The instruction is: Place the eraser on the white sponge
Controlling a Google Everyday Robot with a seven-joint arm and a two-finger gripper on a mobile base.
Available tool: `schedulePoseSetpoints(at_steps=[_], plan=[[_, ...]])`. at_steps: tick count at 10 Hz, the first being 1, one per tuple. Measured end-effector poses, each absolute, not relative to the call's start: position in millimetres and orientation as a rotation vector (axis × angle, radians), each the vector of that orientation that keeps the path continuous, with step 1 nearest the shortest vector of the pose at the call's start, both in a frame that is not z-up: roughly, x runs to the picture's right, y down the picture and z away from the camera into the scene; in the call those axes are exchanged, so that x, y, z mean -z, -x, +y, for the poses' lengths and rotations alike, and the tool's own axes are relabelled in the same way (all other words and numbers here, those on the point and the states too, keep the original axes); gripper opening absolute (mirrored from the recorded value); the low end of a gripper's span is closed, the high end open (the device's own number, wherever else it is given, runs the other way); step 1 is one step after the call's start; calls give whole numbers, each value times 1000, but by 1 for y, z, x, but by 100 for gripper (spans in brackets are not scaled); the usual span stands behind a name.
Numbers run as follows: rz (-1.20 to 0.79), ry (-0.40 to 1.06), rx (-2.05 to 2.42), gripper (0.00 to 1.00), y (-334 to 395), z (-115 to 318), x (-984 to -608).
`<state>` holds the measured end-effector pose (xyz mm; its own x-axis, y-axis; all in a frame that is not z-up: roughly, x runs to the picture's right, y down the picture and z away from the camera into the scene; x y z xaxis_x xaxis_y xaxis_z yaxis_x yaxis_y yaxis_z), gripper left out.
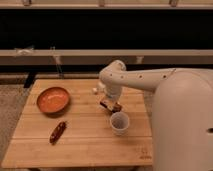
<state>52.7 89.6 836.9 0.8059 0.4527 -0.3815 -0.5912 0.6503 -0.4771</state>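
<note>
Eraser (110,105) sits clamped in the gripper (111,104), just above the cup (119,123).

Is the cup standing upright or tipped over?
Upright: the cup shows its round open rim upward, just below the end effector.

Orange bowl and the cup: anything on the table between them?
Camera view: bare wood between the orange bowl and the cup. The sausage-shaped thing lies nearer the front edge; the gripper hangs just behind the cup.
</note>
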Motion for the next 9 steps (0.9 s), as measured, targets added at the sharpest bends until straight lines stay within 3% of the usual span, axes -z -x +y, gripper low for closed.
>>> schedulePoseSetpoints(at_steps=[1,6,8,9], plan=[[243,631,-619,9,-60,91,-838],[261,660,-668,61,-78,100,-848],[261,665,-670,78,-78,102,-850],[260,666,-668,80,-77,102,-852]])
